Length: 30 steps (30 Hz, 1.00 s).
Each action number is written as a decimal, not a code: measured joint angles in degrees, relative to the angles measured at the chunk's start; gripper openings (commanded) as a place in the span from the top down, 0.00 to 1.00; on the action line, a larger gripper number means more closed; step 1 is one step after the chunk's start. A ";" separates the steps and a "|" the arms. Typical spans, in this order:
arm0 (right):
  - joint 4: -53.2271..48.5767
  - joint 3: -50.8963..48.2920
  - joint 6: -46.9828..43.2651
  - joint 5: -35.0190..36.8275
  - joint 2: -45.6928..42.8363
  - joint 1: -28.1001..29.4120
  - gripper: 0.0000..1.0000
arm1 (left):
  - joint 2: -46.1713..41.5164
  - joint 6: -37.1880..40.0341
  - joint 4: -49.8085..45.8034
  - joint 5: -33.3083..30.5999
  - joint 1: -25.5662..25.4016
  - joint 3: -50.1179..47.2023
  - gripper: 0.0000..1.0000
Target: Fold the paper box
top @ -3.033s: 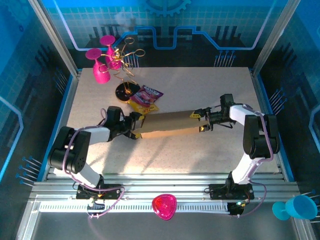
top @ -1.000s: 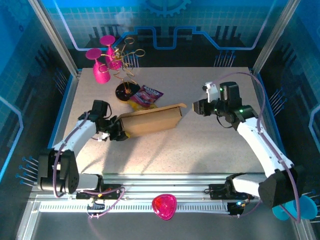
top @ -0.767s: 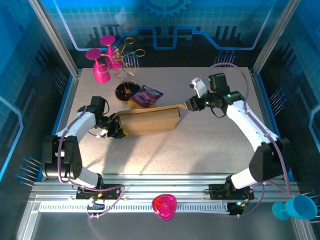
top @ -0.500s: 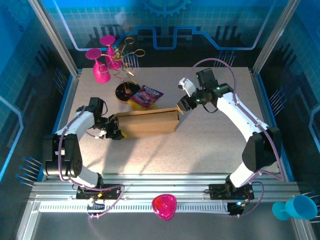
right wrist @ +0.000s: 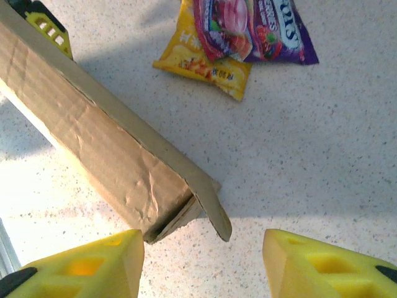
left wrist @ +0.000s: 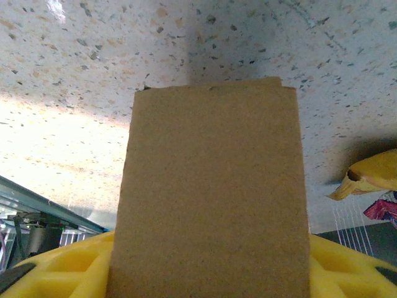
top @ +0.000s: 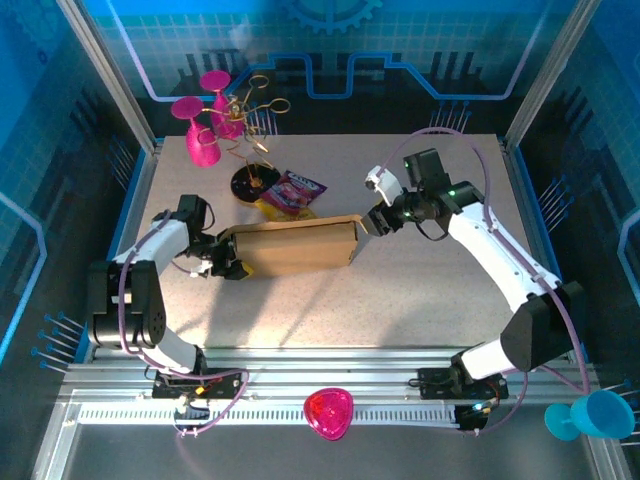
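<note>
Paper box (top: 300, 247) lies mid-frame on the bench (top: 400, 300), its left end pinched by the left fingers (left wrist: 62, 273). Right fingers (right wrist: 87, 264) are spread and hover just off the loose flap at its right end. Judged best: meet that flap squarely and tuck it inward while the left grip braces the box.

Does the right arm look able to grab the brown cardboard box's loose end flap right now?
Probably yes: the right gripper hangs open beside the end flap of the brown cardboard box, nothing between them.

paper box (top: 295, 248) is lying mid-worktop (top: 420, 300) | left gripper (top: 230, 262) is holding its left end | right gripper (top: 376, 222) is hovering beside its right-end flap | snack packet (top: 292, 192) is lying just behind it, toward the far edge
</note>
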 measured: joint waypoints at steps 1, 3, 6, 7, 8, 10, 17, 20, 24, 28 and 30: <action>-0.28 -0.02 -0.11 0.00 0.28 0.00 0.49 | 0.15 0.13 -0.09 0.00 0.00 0.26 1.00; -0.52 0.04 -0.33 -0.02 1.29 0.00 0.51 | 0.37 0.33 -0.44 -0.02 0.00 0.59 1.00; -0.90 0.63 -0.28 -0.04 3.72 0.00 0.59 | 0.52 0.79 -0.59 -0.02 0.00 0.79 1.00; -1.01 0.98 -0.24 -0.04 4.66 0.09 0.61 | 0.52 1.01 -0.66 -0.02 0.00 0.79 1.00; -1.18 1.51 -0.09 -0.02 5.64 0.17 0.62 | 0.52 1.01 -0.74 -0.02 0.00 0.81 1.00; -1.51 2.45 0.04 -0.02 6.99 0.50 0.65 | 0.52 1.09 -0.83 -0.02 0.00 0.81 1.00; -2.08 4.74 0.26 0.00 7.96 1.75 0.84 | 0.57 1.14 -0.85 -0.02 0.00 0.85 1.00; -2.38 4.76 0.35 -0.02 7.96 2.05 0.89 | 0.61 1.11 -0.85 -0.02 0.00 0.85 1.00; -2.62 4.76 0.46 0.48 7.96 2.64 0.92 | 0.68 1.09 -0.85 -0.02 0.00 0.90 1.00; -2.64 4.96 1.25 1.53 7.96 3.08 1.00 | 1.11 1.05 -0.87 0.15 0.17 1.03 1.00; -2.73 5.25 2.14 2.12 7.96 3.41 1.00 | 1.22 1.01 -0.87 0.20 0.24 1.03 1.00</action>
